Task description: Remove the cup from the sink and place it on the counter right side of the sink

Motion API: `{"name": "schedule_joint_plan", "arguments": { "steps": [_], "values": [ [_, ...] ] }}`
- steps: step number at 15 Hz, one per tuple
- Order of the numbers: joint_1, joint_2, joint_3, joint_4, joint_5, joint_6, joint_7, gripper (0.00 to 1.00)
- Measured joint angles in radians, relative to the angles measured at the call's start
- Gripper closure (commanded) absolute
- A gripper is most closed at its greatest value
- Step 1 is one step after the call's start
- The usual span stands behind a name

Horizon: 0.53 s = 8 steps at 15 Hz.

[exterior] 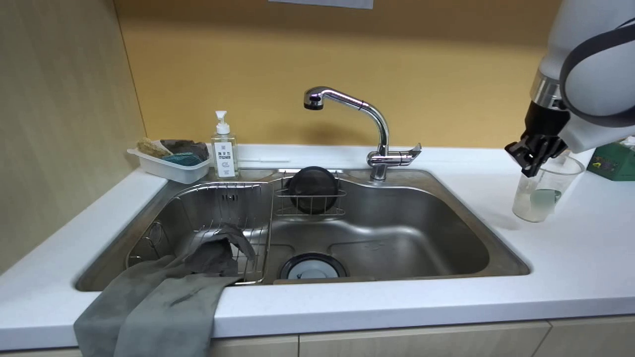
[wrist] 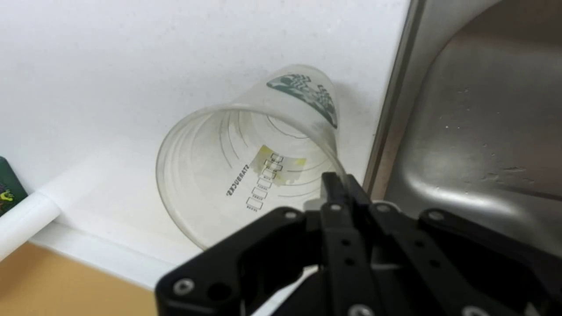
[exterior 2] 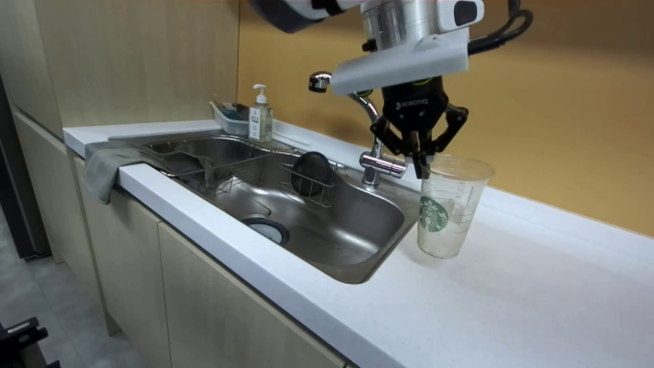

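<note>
One cup [exterior 2: 457,217], slightly tilted, is at the counter [exterior 2: 485,317], just right of the sink [exterior: 407,235]; you cannot tell whether its base touches down. Your gripper [exterior 2: 422,167] is clenched on the cup's rim, one finger inside, one outside. A box [exterior: 611,161] sits near the cup. You have the faucet [exterior: 382,124] rising behind the sink, a black disc [exterior: 313,187] propped in its back part, and, well apart from the cup, a cloth [exterior: 163,307] draped over the front edge, with a bottle [exterior: 224,157] just beside a tray [exterior: 173,172]
</note>
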Motion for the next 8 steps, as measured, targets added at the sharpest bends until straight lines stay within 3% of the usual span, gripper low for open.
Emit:
{"name": "schedule_joint_plan", "arguments": {
  "steps": [8],
  "values": [
    [-0.016,0.009,0.001,-0.023,-0.033,-0.036,0.064,0.99]
  ]
}}
